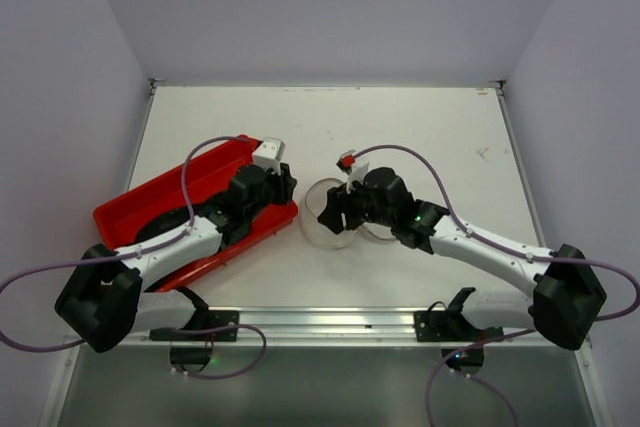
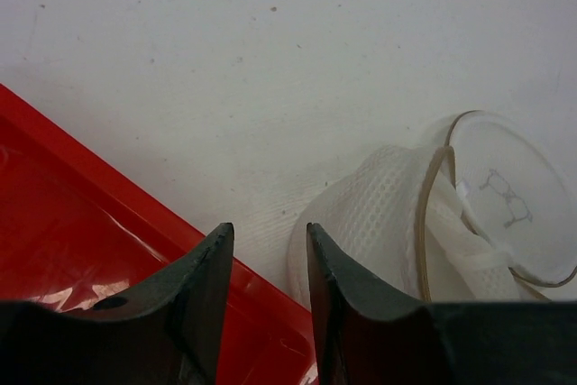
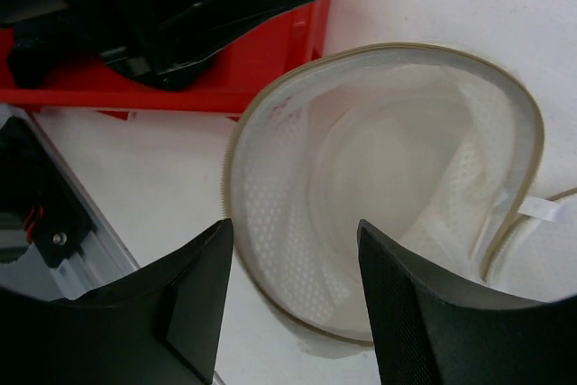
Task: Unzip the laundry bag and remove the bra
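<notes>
Laundry bag [image 3: 379, 187] lies on the table just beside the red tray's [image 1: 130, 212] corner. Its mouth gapes and the zipper rim is undone most of the way round. The round lid flap [image 2: 509, 196] is folded out on the side away from the tray.

Right gripper [image 3: 293, 227] hangs over the bag's rim on the side away from the tray, jaws wide apart, nothing held. Left gripper [image 2: 269, 232] sits over the tray edge nearest the bag, jaws only a narrow gap apart, also empty.

Risks:
- Bag looks light and floppy, w/ nothing pinning it. If the R gripper dips in and closes, it could nip mesh instead of garment and lift or drag the whole bag.
- A push toward the tray could crumple the bag against the tray wall.
- Both grippers crowd the same tray corner, so a reach by either could knock the other.

Hard to make out:
- Bra not found. The bag's inside reads all white in the R wrist view, but a fold of mesh could hide sthg.
- A dark patch [image 1: 163, 226] in the tray beside the L arm may be the bra or just shadow. Can't tell.
- From above, the R gripper covers much of the bag.
- Zipper pull not visible.
</notes>
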You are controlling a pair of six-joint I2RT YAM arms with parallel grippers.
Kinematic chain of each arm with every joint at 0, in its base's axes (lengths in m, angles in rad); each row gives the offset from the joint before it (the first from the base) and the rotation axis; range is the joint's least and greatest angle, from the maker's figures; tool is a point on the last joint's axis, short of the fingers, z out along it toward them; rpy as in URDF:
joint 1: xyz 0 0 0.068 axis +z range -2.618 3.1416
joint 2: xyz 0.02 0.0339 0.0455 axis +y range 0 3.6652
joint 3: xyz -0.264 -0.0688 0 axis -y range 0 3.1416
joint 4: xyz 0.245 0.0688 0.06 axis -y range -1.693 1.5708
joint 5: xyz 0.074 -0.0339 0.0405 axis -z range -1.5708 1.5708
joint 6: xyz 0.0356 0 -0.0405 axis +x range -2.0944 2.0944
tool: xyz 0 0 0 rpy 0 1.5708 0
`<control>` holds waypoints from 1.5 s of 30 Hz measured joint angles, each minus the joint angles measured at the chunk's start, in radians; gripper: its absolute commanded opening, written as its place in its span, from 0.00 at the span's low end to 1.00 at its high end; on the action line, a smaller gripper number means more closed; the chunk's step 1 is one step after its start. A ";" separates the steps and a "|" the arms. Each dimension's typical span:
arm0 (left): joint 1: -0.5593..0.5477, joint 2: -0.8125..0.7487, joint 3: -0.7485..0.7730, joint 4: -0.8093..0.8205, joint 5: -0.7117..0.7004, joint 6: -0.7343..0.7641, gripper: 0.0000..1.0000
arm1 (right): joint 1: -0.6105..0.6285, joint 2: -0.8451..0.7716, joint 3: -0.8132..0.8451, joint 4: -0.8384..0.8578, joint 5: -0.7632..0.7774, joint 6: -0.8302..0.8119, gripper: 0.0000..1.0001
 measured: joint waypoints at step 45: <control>-0.031 -0.417 -0.145 0.188 0.272 0.006 1.00 | 0.009 -0.481 0.034 -0.329 0.721 0.042 0.99</control>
